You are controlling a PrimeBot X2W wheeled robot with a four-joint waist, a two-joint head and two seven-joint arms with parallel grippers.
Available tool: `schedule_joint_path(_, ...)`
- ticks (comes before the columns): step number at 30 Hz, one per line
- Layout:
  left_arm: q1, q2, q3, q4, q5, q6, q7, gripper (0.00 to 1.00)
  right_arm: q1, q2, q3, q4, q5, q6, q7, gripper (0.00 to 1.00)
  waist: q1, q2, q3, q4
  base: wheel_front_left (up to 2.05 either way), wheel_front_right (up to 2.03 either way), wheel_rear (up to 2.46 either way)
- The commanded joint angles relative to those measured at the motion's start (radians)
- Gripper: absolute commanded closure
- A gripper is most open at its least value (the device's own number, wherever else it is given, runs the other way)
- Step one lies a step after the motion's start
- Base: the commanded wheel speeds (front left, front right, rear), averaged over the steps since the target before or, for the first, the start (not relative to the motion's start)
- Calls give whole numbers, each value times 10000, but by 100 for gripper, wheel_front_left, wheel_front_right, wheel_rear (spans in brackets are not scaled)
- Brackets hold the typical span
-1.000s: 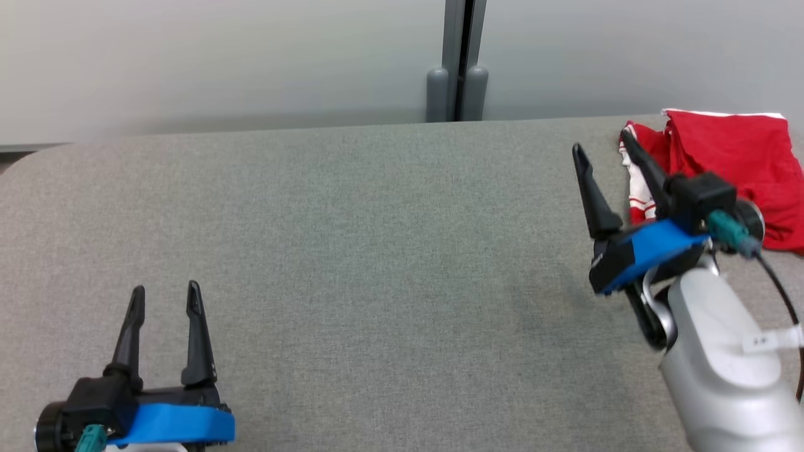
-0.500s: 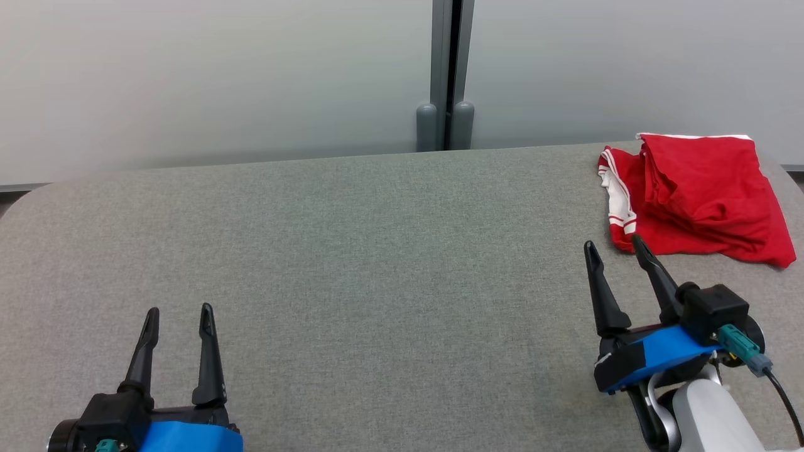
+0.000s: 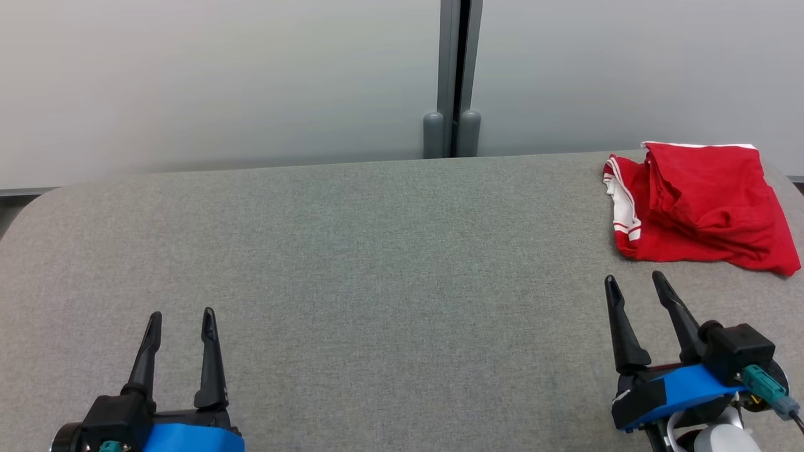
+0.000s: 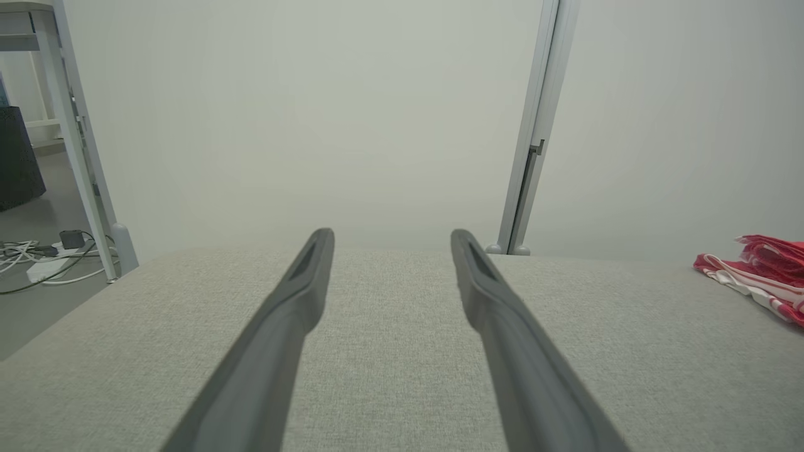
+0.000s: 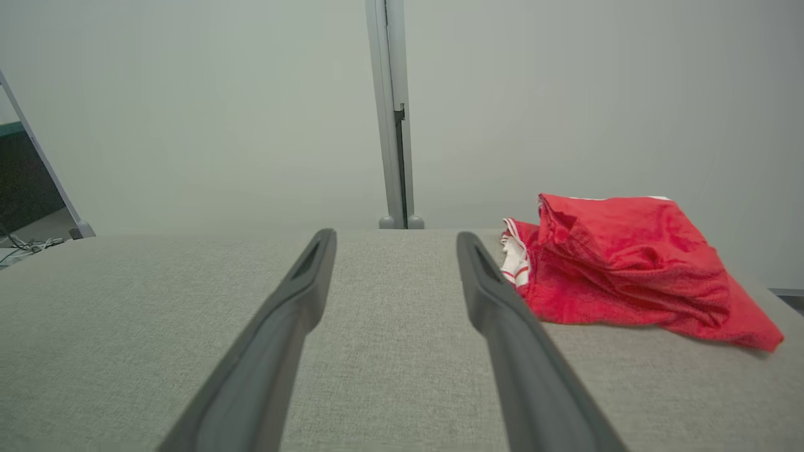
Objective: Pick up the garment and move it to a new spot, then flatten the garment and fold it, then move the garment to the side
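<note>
The garment (image 3: pixel 697 207) is red with white striped trim and lies folded in a loose bundle at the far right of the grey fabric table (image 3: pixel 377 263). The right wrist view shows the garment (image 5: pixel 622 270) just right of the fingers, and in the left wrist view the garment (image 4: pixel 763 273) sits at the right edge. My right gripper (image 3: pixel 634 285) hovers open and empty near the table's front right, a short way in front of the garment. My left gripper (image 3: pixel 182 317) is open and empty at the front left.
A pale wall with a grey vertical post (image 3: pixel 453 75) stands behind the table. Cables and a power strip (image 4: pixel 44 260) lie on the floor past the table's left end, beside a white frame leg (image 4: pixel 81 144).
My right gripper has drawn back from the garment toward the front right of the table, empty. The head camera shifted too. The garment lies where it was.
</note>
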Motion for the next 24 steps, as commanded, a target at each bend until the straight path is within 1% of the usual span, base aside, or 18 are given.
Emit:
schedule_joint_path(1,82,-13,-6,27,-1,46,-22,0,185,22,-6,-28,101,2,-10,0,0,0,4,18,0,0,0)
schedule_joint_path(15,-92,-14,26,68,-125,10,-24,0,127,27,17,105,283,2,-87,0,0,0,109,52,0,0,0)
schedule_joint_path(16,-96,-15,56,44,-110,65,-24,100,118,27,16,123,288,2,-97,100,0,0,112,52,0,0,0)
schedule_joint_path(21,62,-27,26,494,-156,11,98,100,200,25,29,499,328,0,-51,100,1,0,111,54,0,0,0)
schedule_joint_path(24,-30,-26,90,561,-559,7,243,100,163,25,-23,533,736,0,51,100,1,0,107,56,0,0,0)
